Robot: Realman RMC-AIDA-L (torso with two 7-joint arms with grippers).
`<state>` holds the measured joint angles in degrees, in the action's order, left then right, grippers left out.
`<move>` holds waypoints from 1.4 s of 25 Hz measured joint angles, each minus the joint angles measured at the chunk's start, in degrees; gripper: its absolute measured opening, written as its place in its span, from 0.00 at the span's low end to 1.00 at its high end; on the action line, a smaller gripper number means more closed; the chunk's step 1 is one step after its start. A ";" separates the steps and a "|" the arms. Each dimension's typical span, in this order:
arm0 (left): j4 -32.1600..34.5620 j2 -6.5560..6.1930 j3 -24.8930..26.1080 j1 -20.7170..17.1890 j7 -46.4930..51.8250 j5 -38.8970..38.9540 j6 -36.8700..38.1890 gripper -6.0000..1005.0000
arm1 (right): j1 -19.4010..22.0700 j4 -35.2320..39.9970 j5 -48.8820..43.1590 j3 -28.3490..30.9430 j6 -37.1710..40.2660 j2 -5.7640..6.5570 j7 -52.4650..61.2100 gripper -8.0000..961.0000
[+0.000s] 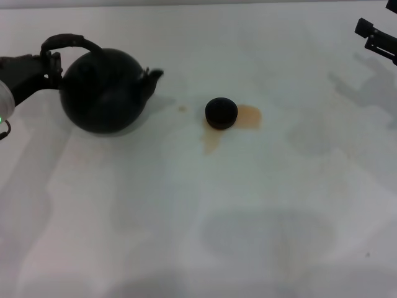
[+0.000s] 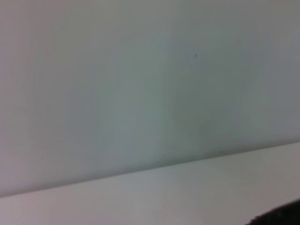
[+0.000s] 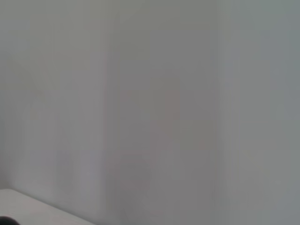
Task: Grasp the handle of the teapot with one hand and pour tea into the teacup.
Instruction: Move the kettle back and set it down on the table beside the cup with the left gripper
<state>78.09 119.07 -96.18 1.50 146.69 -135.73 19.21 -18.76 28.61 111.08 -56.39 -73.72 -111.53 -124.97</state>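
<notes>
Big round black teapot (image 1: 103, 92) held just above the white bench (image 1: 186, 217), over on the left side in the head view. Spout pointing right, toward the teacup. Dark hoop handle (image 1: 68, 42) arching over the top, leaning toward the left rather than straight up.

Left claw (image 1: 48, 65) right at the left end of that handle, pressed up against the pot's shoulder. Looks clamped on the handle, with dark fingers either side of the hoop where it meets the body. Rest of the left arm trailing off the left edge, a little green light showing on it.

Teacup (image 1: 221, 113) near the middle of the bench, tiny, black and squat, well apart from the teapot and to the right of the spout. No contact between the two.

Tea (image 1: 249, 116) already on the bench: an orange-brown puddle touching the cup's right side, plus a thinner streak running down from under the cup toward the near edge. One more small pale spot between spout and cup. Can't tell whether anything is inside the cup.

Right claw (image 1: 376, 36) way up in the far right corner, well clear of everything. Only a bit of black hardware showing, so can't tell if apart or together.

Left wrist view: mostly blank wall and a strip of bench, with a sliver of something dark in one corner. Right wrist view: plain wall, a scrap of bench, nothing useful.
</notes>
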 joint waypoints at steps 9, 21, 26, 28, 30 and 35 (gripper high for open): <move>5.05 -0.32 0.32 -0.66 -0.07 -1.05 0.98 0.10 | 0.00 0.05 0.00 0.00 0.00 0.00 -0.01 0.89; 3.73 -0.27 0.91 -0.25 -0.09 -1.39 2.50 0.10 | 0.31 0.05 0.01 0.19 -0.11 0.00 -0.01 0.89; 2.02 -0.24 1.01 -0.05 -0.08 -1.27 2.78 0.10 | 0.31 0.05 0.01 0.00 -0.11 -0.06 -0.01 0.89; 1.90 -0.24 0.97 -0.08 -0.08 -1.12 2.75 0.10 | 0.41 0.05 0.01 -0.02 -0.11 -0.08 -0.01 0.89; 1.99 -0.23 0.97 -0.25 -0.07 -1.00 2.77 0.10 | 0.53 0.04 0.01 -0.03 -0.17 -0.08 -0.01 0.89; 2.22 -0.24 1.08 -0.55 0.13 -0.88 2.86 0.10 | 0.69 0.04 0.01 -0.03 -0.72 -0.17 -0.01 0.89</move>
<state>80.31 118.82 -95.09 0.94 146.82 -136.61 22.07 -18.08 28.65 111.10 -56.43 -74.44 -111.71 -124.98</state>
